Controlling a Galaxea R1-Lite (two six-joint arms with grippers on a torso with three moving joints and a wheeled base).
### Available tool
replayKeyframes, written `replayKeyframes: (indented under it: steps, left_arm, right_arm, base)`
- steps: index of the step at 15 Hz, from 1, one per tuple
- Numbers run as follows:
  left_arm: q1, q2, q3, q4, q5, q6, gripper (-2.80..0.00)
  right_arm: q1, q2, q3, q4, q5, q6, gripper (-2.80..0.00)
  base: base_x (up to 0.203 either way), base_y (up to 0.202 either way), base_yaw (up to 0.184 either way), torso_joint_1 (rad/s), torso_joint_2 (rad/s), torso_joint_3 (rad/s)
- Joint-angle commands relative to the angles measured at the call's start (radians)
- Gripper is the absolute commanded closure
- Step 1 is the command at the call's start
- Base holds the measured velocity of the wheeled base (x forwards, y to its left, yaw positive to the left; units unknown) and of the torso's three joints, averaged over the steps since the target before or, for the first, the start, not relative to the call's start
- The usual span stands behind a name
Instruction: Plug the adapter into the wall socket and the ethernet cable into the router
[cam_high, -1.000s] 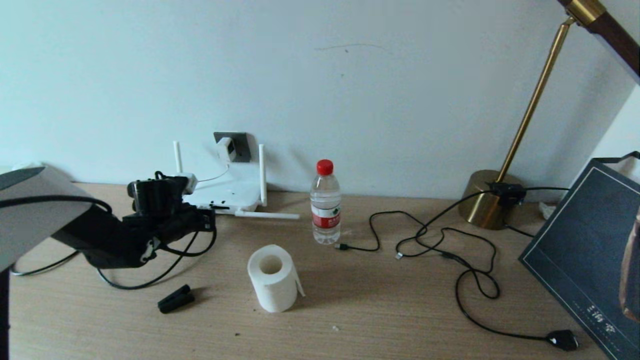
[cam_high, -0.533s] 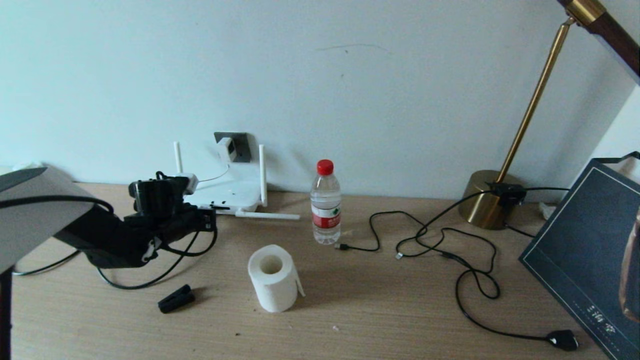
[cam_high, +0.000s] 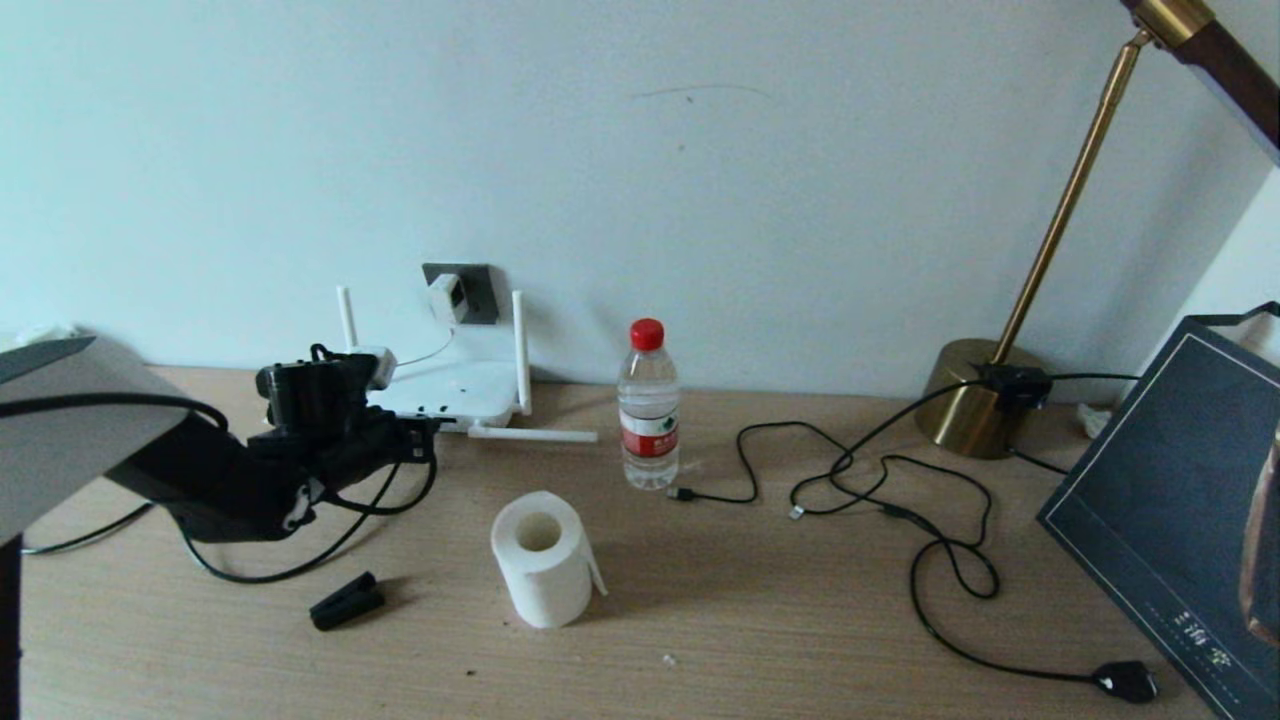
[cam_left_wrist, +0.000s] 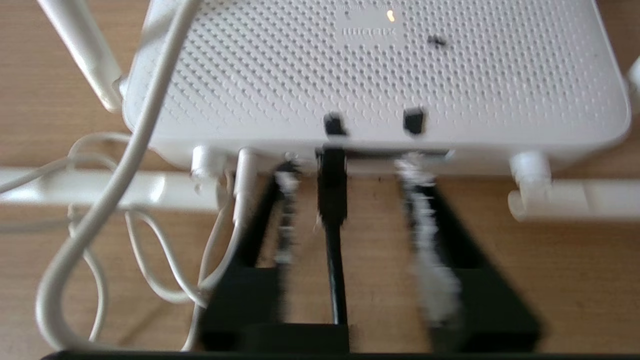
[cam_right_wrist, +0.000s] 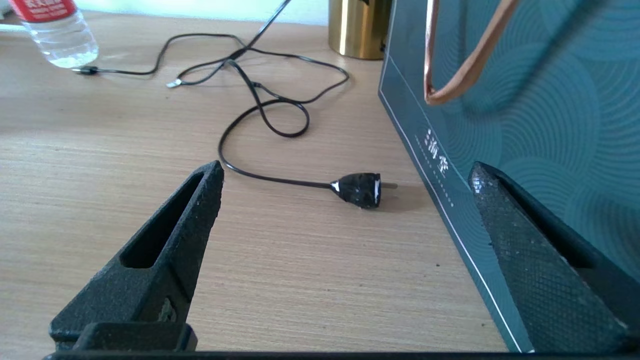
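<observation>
Nearest the robot, the right end effector (cam_right_wrist: 345, 200) hangs idle over the bench (cam_high: 780, 640) at about four o'clock, fingers spread wide with nothing between them. Beside it stands a dark teal gift bag (cam_high: 1180, 520), and a black plug (cam_high: 1125, 680) lies on the wood just before it.

At about nine o'clock the left end effector (cam_left_wrist: 350, 200) is at work against the router's near edge. Its fingers (cam_left_wrist: 285, 215) stand spread on either side of the ethernet cable (cam_left_wrist: 332, 200), not squeezing it. The cable's plug appears to sit in one of the dark ports on the router (cam_high: 450, 385), so this half of the task looks done or all but done; whether it has latched fully I cannot tell.

Farther back, at about eleven o'clock, the adapter (cam_high: 447, 297) sits against the wall socket (cam_high: 470, 290), its thin white cord running down toward the router. That half looks complete. What seems left is for the left arm to draw clear.

The bench is light wood grain. In the middle stand a white paper roll (cam_high: 543, 558) and, beyond it, a water bottle (cam_high: 648, 405) with a red cap; a black clip (cam_high: 345, 600) lies at about eight o'clock. Thin black cables (cam_high: 900, 500) loop toward a brass lamp (cam_high: 975, 410) at two o'clock. Behind everything is a plain pale wall.
</observation>
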Motion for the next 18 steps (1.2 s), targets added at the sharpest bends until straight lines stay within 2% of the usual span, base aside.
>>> replayKeyframes:
  steps: [1, 7, 10, 15, 16, 18]
  left_arm:
    - [0.0, -0.023, 0.03, 0.005, 0.001, 0.0, -2.8]
    - [-0.025, -0.059, 0.134, -0.053, 0.001, 0.0, -2.8]
    - [-0.027, -0.071, 0.212, -0.147, 0.0, 0.003, -2.8]
    - [-0.029, -0.19, 0.292, -0.154, -0.004, -0.001, -2.8]
    - [-0.033, -0.222, 0.314, -0.154, -0.005, -0.001, 0.0]
    - [-0.046, -0.299, 0.358, -0.154, -0.006, -0.002, 0.0]
  right_arm:
    - [0.0, 0.002, 0.0, 0.0, 0.0, 0.0, -2.8]
    - [0.0, 0.001, 0.0, 0.0, 0.0, 0.0, -2.8]
    - [0.0, 0.001, 0.0, 0.0, 0.0, 0.0, -2.8]
    - [0.0, 0.001, 0.0, 0.0, 0.0, 0.0, -2.8]
    - [0.0, 0.0, 0.0, 0.0, 0.0, 0.0, -2.8]
    - [0.0, 0.001, 0.0, 0.0, 0.0, 0.0, -2.8]
  base:
    - [0.0, 0.0, 0.0, 0.0, 0.0, 0.0]
    - [0.0, 0.0, 0.0, 0.0, 0.0, 0.0]
    - [0.0, 0.0, 0.0, 0.0, 0.0, 0.0]
    - [0.0, 0.0, 0.0, 0.0, 0.0, 0.0]
    - [0.0, 0.0, 0.0, 0.0, 0.0, 0.0]
    - [0.0, 0.0, 0.0, 0.0, 0.0, 0.0]
